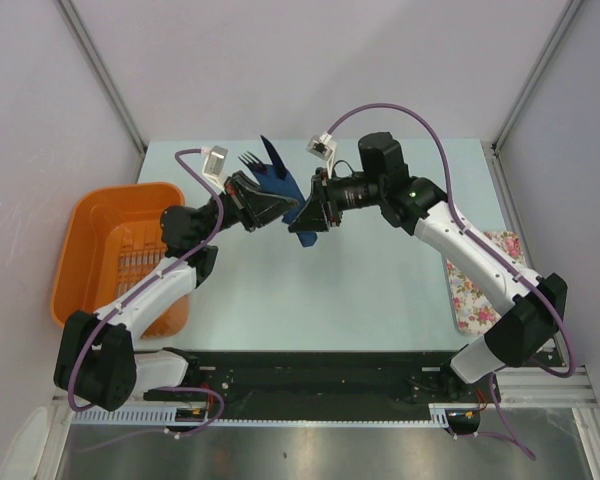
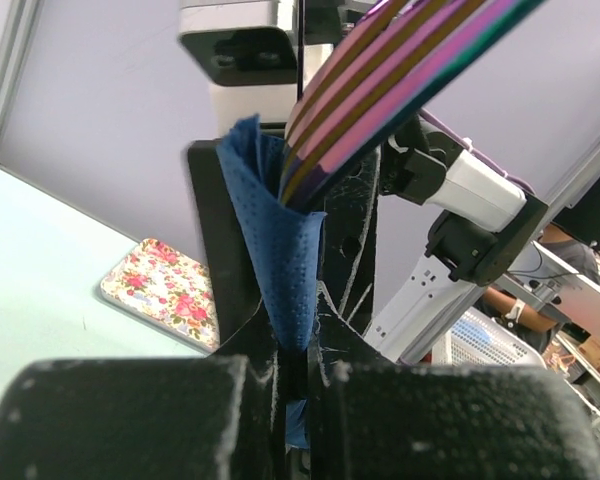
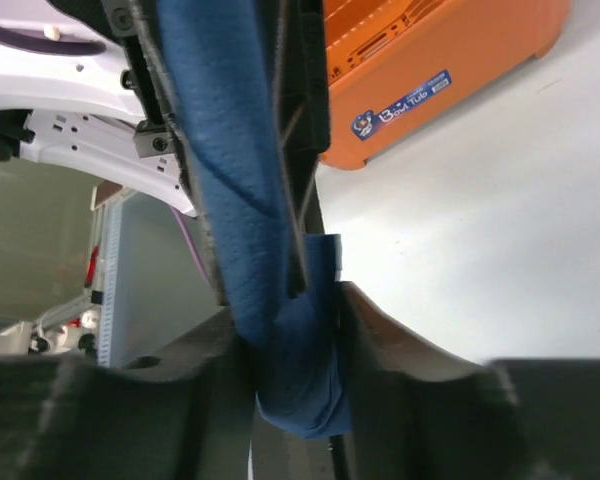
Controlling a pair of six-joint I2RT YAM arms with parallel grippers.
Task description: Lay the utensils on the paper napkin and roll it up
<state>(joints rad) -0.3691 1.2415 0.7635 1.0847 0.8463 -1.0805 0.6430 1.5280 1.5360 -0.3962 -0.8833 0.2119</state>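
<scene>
The navy paper napkin (image 1: 282, 187) is rolled round the purple utensils and held in the air over the middle of the table. A fork's tines (image 1: 250, 158) stick out of its upper left end. My left gripper (image 1: 267, 209) is shut on the roll from the left, and my right gripper (image 1: 306, 216) is closing on it from the right. In the left wrist view the napkin (image 2: 276, 250) runs up from my shut left gripper (image 2: 300, 372), and the fork's tines and a knife's blade poke out of its top. In the right wrist view the napkin (image 3: 242, 200) is between the fingers of my right gripper (image 3: 296, 345).
An orange bin (image 1: 115, 250) stands at the left table edge and shows in the right wrist view (image 3: 435, 55). A white floral cloth (image 1: 485, 280) lies at the right edge, partly under the right arm, and shows in the left wrist view (image 2: 165, 290).
</scene>
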